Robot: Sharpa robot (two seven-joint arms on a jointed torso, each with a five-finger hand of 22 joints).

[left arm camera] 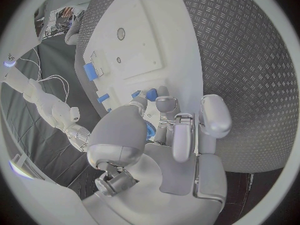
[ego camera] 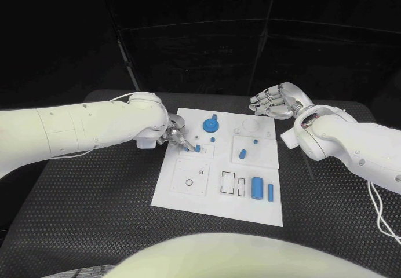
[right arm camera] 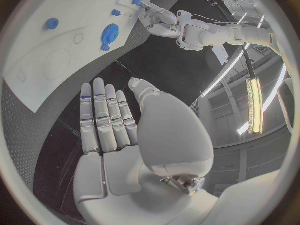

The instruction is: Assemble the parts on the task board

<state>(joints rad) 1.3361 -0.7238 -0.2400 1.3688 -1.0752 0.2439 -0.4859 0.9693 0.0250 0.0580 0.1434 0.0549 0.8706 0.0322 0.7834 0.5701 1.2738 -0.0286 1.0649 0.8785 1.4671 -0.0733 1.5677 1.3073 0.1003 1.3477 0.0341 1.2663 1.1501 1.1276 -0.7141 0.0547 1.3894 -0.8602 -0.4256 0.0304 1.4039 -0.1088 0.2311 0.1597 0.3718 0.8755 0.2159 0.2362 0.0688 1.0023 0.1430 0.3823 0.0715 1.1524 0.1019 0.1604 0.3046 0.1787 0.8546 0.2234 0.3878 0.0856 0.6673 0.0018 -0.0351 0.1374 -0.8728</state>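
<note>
My two white arms (ego camera: 75, 130) are ending in silver hands. The white task board (ego camera: 219, 168) is lying on a black table (ego camera: 92, 197) with a raised diamond tread pattern. Small blue parts (ego camera: 257, 186) and a blue gear (ego camera: 211, 124) are showing on the board.

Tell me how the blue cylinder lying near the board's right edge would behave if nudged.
The blue cylinder lies on its side on the smooth white board, so it would probably roll. It looks small and stiff, likely light. The long blue bar lying right beside it might stop it.
</note>
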